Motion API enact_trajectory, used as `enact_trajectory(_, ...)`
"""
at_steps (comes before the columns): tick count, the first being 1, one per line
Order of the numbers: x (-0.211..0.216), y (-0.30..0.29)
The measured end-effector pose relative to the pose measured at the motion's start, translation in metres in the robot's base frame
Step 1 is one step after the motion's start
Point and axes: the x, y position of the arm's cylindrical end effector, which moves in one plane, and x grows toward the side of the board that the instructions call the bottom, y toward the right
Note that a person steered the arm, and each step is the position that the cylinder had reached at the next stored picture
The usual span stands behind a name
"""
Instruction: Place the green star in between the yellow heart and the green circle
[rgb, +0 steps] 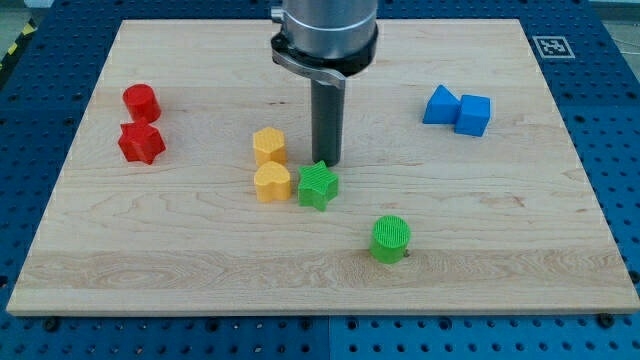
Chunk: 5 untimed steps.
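Note:
The green star (318, 185) lies near the board's middle, right beside the yellow heart (272, 182) on its left, nearly touching it. The green circle (390, 239) stands further toward the view's bottom right, apart from the star. My tip (327, 162) is just above the star in the view, at its top edge, seemingly touching it. The dark rod rises from there to the arm's grey body at the view's top.
A yellow hexagon-like block (269, 146) sits just above the heart. A red cylinder (141, 101) and a red star (141, 143) lie at the left. Two blue blocks (441, 105) (474, 114) lie at the right. The wooden board (520, 250) rests on a blue perforated table.

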Motion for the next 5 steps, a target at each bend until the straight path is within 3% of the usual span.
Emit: enact_trajectory(5, 0.028, -0.016)
